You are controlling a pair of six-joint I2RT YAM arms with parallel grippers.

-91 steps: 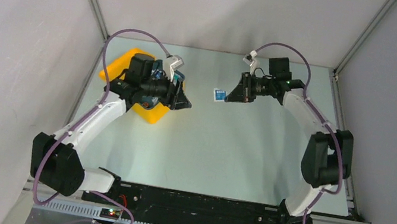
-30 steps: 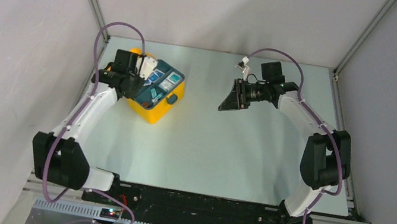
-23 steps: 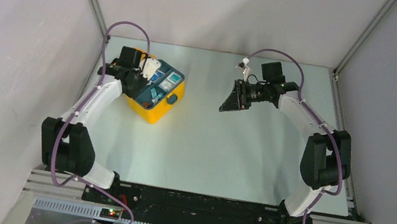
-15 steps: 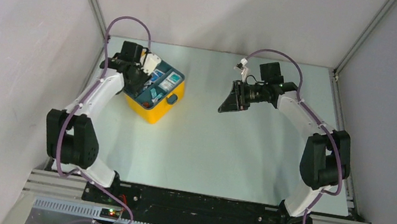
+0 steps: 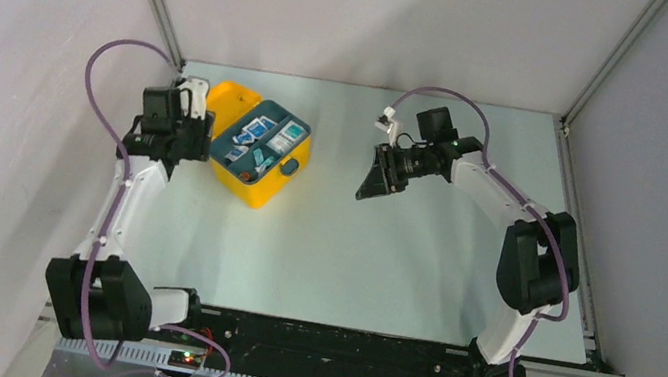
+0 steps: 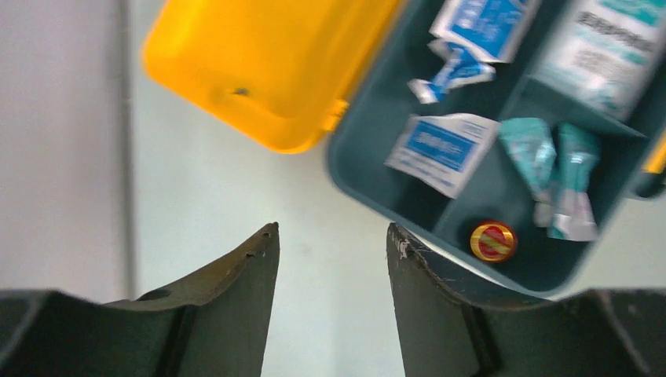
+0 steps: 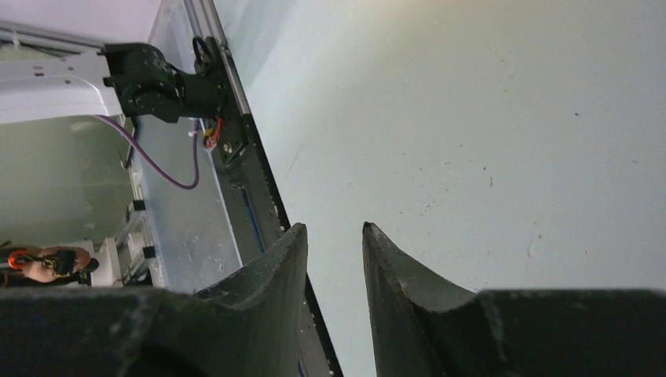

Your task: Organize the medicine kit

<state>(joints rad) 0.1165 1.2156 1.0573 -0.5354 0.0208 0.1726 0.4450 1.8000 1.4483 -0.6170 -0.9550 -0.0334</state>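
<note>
**Kit loaded, lid not yet shut**

The medicine kit point(image 5: 261, 187) sits at the far-left part of the bench point(image 5: 380, 257), turned at an angle. Its yellow lid point(image 6: 259, 63) is thrown back toward the far-left corner. A dark teal tray point(image 6: 353, 177) rests in the top of the box and holds a blue-labelled sachet point(image 6: 440, 149), a pair of teal sachets point(image 6: 550, 169), a small red-and-yellow round thing point(image 6: 493, 241) and a white-and-teal carton point(image 6: 609, 47). From above, nothing loose shows on the bench around the kit.

The left claw point(image 6: 331, 229) is released. Its fingers are parted with only bare bench between them, and it hangs just beside the lid and the near corner of the tray, touching neither. The right claw point(image 7: 333, 226) is well apart from the kit, over the middle of the bench. Its fingers have a narrow gap between them and grasp nothing.

With everything apparently in the tray, the filling looks done and the closing step seems to be next. That would call for the left claw to catch the free edge of the lid and swing it over on its hinge. It would then be pressed down near the dark latch point(image 5: 289, 167) on the front wall. The box looks light and may skid under a push, so the right claw could usefully come across to brace it. Any sachet standing proud of the tray could stop the lid seating
</note>
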